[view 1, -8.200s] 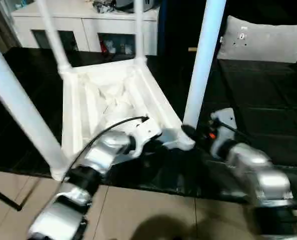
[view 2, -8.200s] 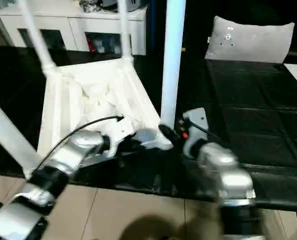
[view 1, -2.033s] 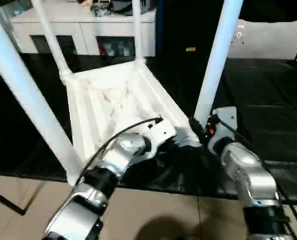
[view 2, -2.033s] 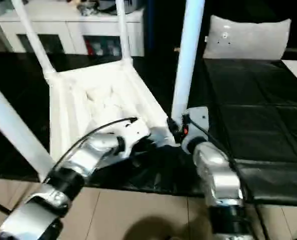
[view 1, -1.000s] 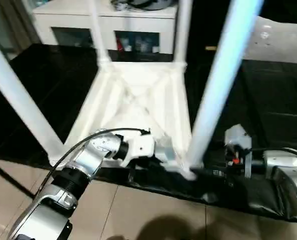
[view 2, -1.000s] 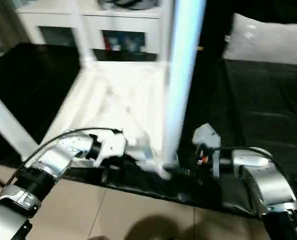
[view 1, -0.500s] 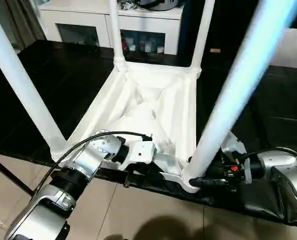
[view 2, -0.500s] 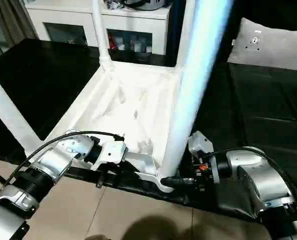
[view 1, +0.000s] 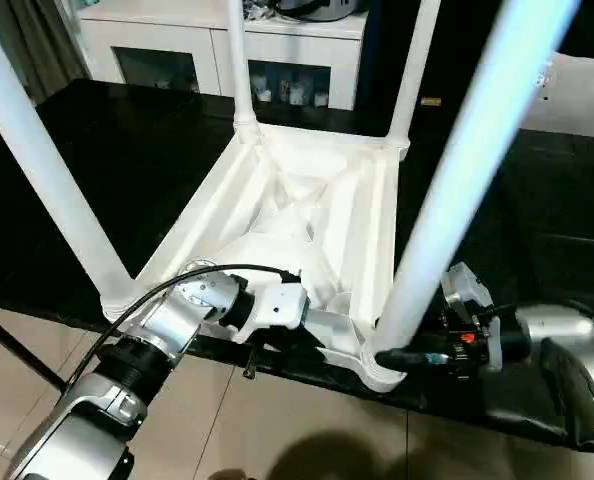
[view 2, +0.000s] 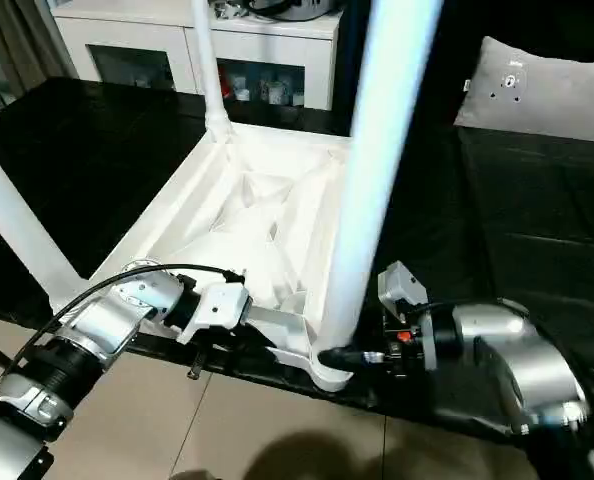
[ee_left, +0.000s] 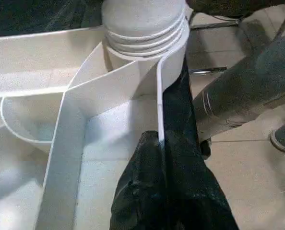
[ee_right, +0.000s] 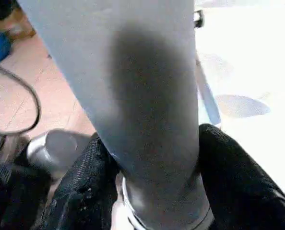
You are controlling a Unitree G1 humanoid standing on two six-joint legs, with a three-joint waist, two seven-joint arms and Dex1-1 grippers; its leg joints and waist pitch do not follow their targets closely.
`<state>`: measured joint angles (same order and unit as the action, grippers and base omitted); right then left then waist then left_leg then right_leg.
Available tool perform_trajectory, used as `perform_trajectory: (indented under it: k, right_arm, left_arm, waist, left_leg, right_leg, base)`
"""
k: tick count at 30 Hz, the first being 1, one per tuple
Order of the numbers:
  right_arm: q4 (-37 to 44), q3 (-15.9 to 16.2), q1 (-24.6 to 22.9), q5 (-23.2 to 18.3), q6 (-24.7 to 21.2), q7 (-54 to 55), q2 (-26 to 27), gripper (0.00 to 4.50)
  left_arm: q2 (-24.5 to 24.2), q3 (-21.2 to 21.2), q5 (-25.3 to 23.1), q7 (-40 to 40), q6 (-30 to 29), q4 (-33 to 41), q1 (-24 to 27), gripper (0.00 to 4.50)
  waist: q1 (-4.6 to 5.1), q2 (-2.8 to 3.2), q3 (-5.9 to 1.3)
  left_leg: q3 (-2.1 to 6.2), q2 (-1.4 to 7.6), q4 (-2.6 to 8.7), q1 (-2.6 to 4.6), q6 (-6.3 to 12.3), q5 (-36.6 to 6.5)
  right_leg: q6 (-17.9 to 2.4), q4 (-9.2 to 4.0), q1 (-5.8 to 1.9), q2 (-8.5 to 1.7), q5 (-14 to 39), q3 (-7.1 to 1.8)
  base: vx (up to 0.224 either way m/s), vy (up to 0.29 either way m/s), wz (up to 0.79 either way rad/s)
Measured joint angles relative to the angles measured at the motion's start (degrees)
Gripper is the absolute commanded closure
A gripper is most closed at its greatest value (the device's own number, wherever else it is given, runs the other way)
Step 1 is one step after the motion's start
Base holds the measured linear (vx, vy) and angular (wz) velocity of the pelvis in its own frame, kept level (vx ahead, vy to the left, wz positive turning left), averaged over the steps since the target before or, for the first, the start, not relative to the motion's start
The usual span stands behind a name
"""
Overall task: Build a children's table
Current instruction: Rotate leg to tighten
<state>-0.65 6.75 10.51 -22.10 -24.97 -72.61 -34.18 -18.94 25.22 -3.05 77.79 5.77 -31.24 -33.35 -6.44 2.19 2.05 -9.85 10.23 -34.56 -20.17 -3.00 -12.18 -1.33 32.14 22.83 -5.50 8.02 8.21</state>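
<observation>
I see the table (view 1: 307,220) upside down on the black surface (view 1: 107,160), legs up. My left gripper (ee_left: 164,191) is clenched on the near rim wall. My right gripper (ee_right: 152,191) has its fingers around the near-right leg (view 1: 457,190) at its base.

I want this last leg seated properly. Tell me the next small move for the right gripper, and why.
Probably twist the near right leg further into its corner socket. The right gripper has a finger on each side of the leg's base, thread rings still show at that joint in the left wrist view, and the left gripper pinches the tabletop's rim to steady it.
</observation>
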Motion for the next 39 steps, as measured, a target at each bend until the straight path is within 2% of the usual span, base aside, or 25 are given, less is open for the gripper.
perform_trajectory:
  k: [2,4,7,8,9,11,12,14,15,16,19,22,25,26,30,31,32,35,36,39]
  right_arm:
    - [0.5,-0.5,-0.2,0.3,-1.3,4.0,1.5,2.38]
    - [0.6,-2.1,0.0,2.5,-2.5,11.2,5.5,2.39]
    - [0.4,-4.5,0.9,5.7,-3.8,23.1,11.2,2.43]
    - [0.1,-5.6,1.3,7.2,-4.3,28.3,13.9,2.44]
    - [-0.4,-6.5,1.9,8.5,-4.4,32.7,16.3,2.46]
    - [-1.4,-8.3,3.6,10.6,-5.6,42.4,21.8,2.46]
    - [-2.0,-8.8,4.6,11.2,-6.0,46.1,23.5,2.46]
    - [-3.5,-10.0,6.4,12.4,-6.2,52.7,26.5,2.46]
    - [-4.4,-10.3,7.3,13.3,-5.7,54.7,27.5,2.46]
    - [-5.3,-10.4,8.0,13.9,-5.0,56.2,28.0,1.92]
    - [-6.8,-10.9,8.8,14.4,-3.1,57.8,29.4,1.72]
    - [-6.8,-11.2,8.8,14.3,-2.3,57.7,29.6,1.41]
    - [-5.6,-11.2,8.0,13.1,-2.2,55.3,28.6,1.19]
    - [-4.6,-11.1,7.2,12.6,-2.2,53.5,27.7,0.95]
    - [-2.6,-10.5,5.6,10.1,-2.1,45.7,23.4,0.79]
    - [-2.2,-10.1,5.0,9.3,-1.9,43.0,21.4,0.73]
    - [-1.9,-9.2,4.5,8.3,-1.6,38.0,17.4,0.48]
    - [-1.6,-8.3,4.4,6.7,-0.7,29.6,12.9,0.41]
    - [-1.6,-8.2,4.4,6.6,-0.4,28.0,12.4,0.20]
    - [-1.7,-6.6,4.4,6.2,0.9,21.7,8.8,0.07]
  left_arm:
    - [0.4,-0.6,-0.6,-2.2,-1.9,0.0,0.0,4.50]
    - [1.4,-2.2,-1.7,-6.3,-5.4,-0.5,-0.1,4.50]
    - [4.2,-3.7,-2.8,-12.9,-9.7,-1.2,-0.5,4.50]
    - [6.1,-4.4,-3.2,-16.1,-11.2,-1.8,-0.7,4.50]
    - [7.5,-4.8,-3.5,-18.9,-12.3,-2.6,-1.1,4.50]
    - [10.4,-5.6,-4.0,-24.5,-14.5,-4.3,-2.1,4.50]
    - [11.6,-5.9,-4.2,-26.8,-15.4,-5.0,-2.6,4.50]
    - [14.4,-6.4,-4.8,-31.3,-16.7,-6.8,-3.7,4.50]
    - [15.4,-6.6,-5.2,-33.1,-17.0,-7.5,-4.1,4.50]
    - [16.4,-6.7,-5.7,-34.6,-17.1,-8.3,-4.7,4.50]
    - [17.3,-6.9,-5.9,-36.5,-17.6,-8.7,-5.2,4.50]
    - [17.4,-6.9,-5.8,-36.6,-17.5,-8.7,-5.4,4.50]
    - [16.6,-6.7,-5.8,-35.3,-16.5,-8.3,-5.4,4.50]
    - [16.1,-6.5,-5.7,-34.3,-15.8,-8.0,-5.4,4.50]
    - [13.4,-6.2,-5.6,-30.6,-12.8,-6.7,-4.8,4.50]
    - [12.1,-6.2,-5.5,-29.1,-11.9,-6.2,-4.5,4.50]
    - [10.7,-6.1,-5.0,-26.7,-10.5,-5.5,-3.9,4.50]
    - [8.0,-5.8,-3.7,-21.9,-7.7,-5.0,-3.1,4.50]
    - [7.4,-5.5,-3.5,-20.7,-7.1,-4.9,-3.0,4.50]
    - [5.5,-4.4,-3.0,-16.4,-4.6,-4.3,-2.6,4.50]
  waist:
    - [0.40,0.01,0.00]
    - [1.36,-0.06,0.04]
    - [3.81,0.00,0.06]
    - [4.77,0.13,0.04]
    - [5.26,0.16,0.06]
    - [6.72,0.68,0.18]
    - [7.37,0.93,0.27]
    - [8.05,1.47,0.45]
    - [8.30,1.55,0.48]
    - [8.64,1.56,0.48]
    - [9.18,1.68,0.45]
    - [9.02,1.74,0.41]
    - [8.63,1.63,0.44]
    - [8.16,1.56,0.48]
    - [6.71,1.31,0.60]
    - [6.31,1.28,0.61]
    - [5.82,1.30,0.60]
    - [4.72,1.10,0.69]
    - [4.34,1.03,0.72]
    - [3.34,0.80,0.78]
  left_leg:
    - [-0.02,-0.02,0.00,0.13,-0.08,0.0]
    - [-0.01,-0.02,-0.01,0.17,-0.14,0.1]
    - [0.16,0.04,-0.06,0.14,-0.26,0.1]
    - [0.26,0.22,-0.01,0.22,-0.26,0.1]
    - [0.29,0.34,-0.02,0.17,-0.26,0.1]
    - [0.58,0.75,-0.09,0.13,-0.26,0.1]
    - [0.65,0.74,-0.09,0.12,-0.25,0.1]
    - [0.68,0.60,-0.07,0.17,-0.22,0.1]
    - [0.68,0.53,-0.11,0.16,-0.21,0.1]
    - [0.68,0.48,-0.11,0.14,-0.16,0.1]
    - [0.72,0.31,0.01,0.08,-0.07,0.0]
    - [0.78,0.12,0.18,0.01,-0.03,0.0]
    - [0.74,-0.22,0.19,-0.17,0.09,-0.1]
    - [0.67,-0.32,0.24,-0.15,0.13,-0.1]
    - [0.65,-0.30,0.38,-0.40,0.38,0.1]
    - [0.64,-0.30,0.35,-0.59,0.38,0.1]
    - [0.65,-0.28,0.34,-0.72,0.39,0.1]
    - [0.64,-0.17,0.21,-0.73,0.40,0.1]
    - [0.64,-0.16,0.14,-0.74,0.39,0.1]
    - [0.50,-0.20,-0.02,-0.77,0.38,0.1]
  right_leg:
    - [0.0,0.00,-0.07,0.00,0.0,0.00]
    - [0.0,-0.02,-0.19,0.02,0.0,0.02]
    - [0.0,-0.63,-0.27,0.01,0.0,0.51]
    - [0.0,-1.21,-0.48,0.08,0.0,0.91]
    - [0.0,-1.49,-0.53,0.09,0.0,1.16]
    - [0.0,-2.54,-1.07,0.10,0.0,2.18]
    - [0.0,-2.75,-1.20,0.11,0.0,2.25]
    - [0.0,-3.11,-1.44,0.05,0.0,2.25]
    - [0.0,-3.10,-1.44,0.00,0.0,2.24]
    - [0.1,-3.11,-1.43,-0.04,0.0,2.25]
    - [0.1,-3.08,-1.42,-0.15,0.0,2.19]
    - [0.1,-2.87,-1.33,-0.18,0.0,1.86]
    - [0.1,-1.89,-0.98,-0.58,-0.1,1.63]
    - [0.1,-1.41,-0.77,-0.74,-0.1,1.57]
    - [-0.1,-0.23,0.09,-0.75,0.1,1.39]
    - [-0.1,0.00,0.34,-0.75,0.2,1.36]
    - [-0.2,0.13,0.50,-0.75,0.3,1.36]
    - [-0.3,0.28,0.56,-0.68,0.3,1.36]
    - [-0.3,0.30,0.56,-0.68,0.3,1.36]
    - [-0.2,0.32,0.56,-0.70,0.3,1.07]
  base:
    - [0.000,0.000,0.00]
    - [0.000,0.000,0.00]
    - [0.000,0.000,0.00]
    - [0.000,0.000,0.00]
    - [0.000,0.000,0.00]
    - [0.000,0.000,0.00]
    - [0.000,0.000,0.00]
    - [0.000,0.000,0.00]
    - [0.000,0.000,0.00]
    - [0.000,0.000,0.00]
    - [0.000,0.000,0.00]
    - [0.000,0.000,0.00]
    - [0.000,0.000,0.00]
    - [0.000,0.000,0.00]
    - [0.000,0.000,0.00]
    - [0.000,0.000,0.00]
    - [0.000,0.000,0.00]
    - [0.000,0.000,0.00]
    - [0.000,0.000,0.00]
    - [0.000,0.000,0.00]
